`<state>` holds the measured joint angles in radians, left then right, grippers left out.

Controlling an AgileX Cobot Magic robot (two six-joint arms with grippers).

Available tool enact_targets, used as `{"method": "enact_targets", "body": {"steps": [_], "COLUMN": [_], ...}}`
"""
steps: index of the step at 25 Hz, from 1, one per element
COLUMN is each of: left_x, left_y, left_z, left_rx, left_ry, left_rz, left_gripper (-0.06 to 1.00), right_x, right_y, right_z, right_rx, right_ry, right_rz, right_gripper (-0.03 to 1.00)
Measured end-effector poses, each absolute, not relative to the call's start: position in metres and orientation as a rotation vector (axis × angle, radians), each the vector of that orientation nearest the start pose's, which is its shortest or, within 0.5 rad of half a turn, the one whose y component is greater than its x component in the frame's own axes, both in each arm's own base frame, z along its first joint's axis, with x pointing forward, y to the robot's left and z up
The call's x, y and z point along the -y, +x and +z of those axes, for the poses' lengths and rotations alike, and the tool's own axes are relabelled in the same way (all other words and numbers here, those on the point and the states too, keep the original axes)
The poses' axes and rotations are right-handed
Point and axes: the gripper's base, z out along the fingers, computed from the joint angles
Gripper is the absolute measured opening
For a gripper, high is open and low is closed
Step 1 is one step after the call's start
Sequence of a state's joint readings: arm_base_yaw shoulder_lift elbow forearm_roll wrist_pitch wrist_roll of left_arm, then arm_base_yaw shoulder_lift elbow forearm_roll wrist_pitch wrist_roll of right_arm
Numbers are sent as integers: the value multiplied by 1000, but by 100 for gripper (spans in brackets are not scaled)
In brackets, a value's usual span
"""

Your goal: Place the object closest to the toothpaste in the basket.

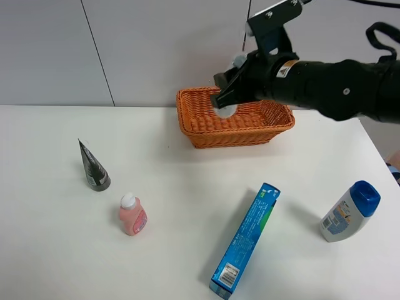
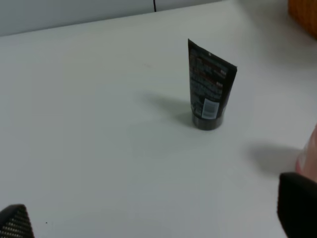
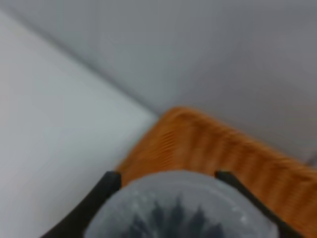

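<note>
The blue toothpaste box (image 1: 245,239) lies on the white table at the front. My right gripper (image 1: 226,100) is shut on a round whitish-grey container (image 1: 225,110) and holds it above the left part of the orange wicker basket (image 1: 187,120). In the right wrist view the container (image 3: 181,206) sits between the dark fingers (image 3: 101,191), with the basket (image 3: 198,144) below it. My left gripper (image 2: 156,213) is open and empty, high over the table in front of a black tube (image 2: 208,89). It is out of the exterior high view.
The black tube (image 1: 94,167) stands on its cap at the left, with a pink bottle (image 1: 132,214) just right of it. A white bottle with a blue cap (image 1: 350,211) stands at the right near the table edge.
</note>
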<state>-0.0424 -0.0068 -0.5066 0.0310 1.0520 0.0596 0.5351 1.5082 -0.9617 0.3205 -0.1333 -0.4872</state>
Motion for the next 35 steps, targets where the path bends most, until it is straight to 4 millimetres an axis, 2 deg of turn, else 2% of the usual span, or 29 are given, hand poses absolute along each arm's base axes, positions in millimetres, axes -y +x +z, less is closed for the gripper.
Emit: {"method": "enact_targets", "body": {"steps": [3,7,11,13,16,19,21,25,27,29,31,35], "left_x": [-3,-3,-3,-3,-3,-3,-3,-3,-3,-3,-3,-3], "left_y": [-6,-6,-6,-6,-6,-6,-6,-6,-6,-6,-6,-6], "left_z": [280,280,280,280,280,280,280,280,280,280,280,280], "left_rx": [-2020,-2020,-2020,-2020,-2020,-2020,-2020,-2020,-2020,-2020,-2020,-2020], "left_ry": [102,102,102,102,102,102,102,102,102,102,102,102], "left_rz": [48,48,48,48,48,48,48,48,48,48,48,48], "left_gripper": [99,99,99,99,99,99,99,99,99,99,99,99], "right_x": [-149,-129,-127,-127,-127,-126,-124,-113,-104,-94,-82,-54], "right_y": [318,346,362,367,372,372,367,334,304,273,242,189], "right_z": [287,265,235,226,228,239,254,321,364,395,418,439], "right_rx": [-1817,-1897,-1957,-1946,-1880,-1818,-1794,-1697,-1611,-1570,-1548,-1590], "right_ry": [-529,-452,-452,-457,-429,-390,-355,-267,-257,-265,-279,-306], "right_rz": [163,114,84,66,47,46,71,160,192,219,233,196], "right_gripper": [41,41,41,47,65,72,74,75,75,75,75,75]}}
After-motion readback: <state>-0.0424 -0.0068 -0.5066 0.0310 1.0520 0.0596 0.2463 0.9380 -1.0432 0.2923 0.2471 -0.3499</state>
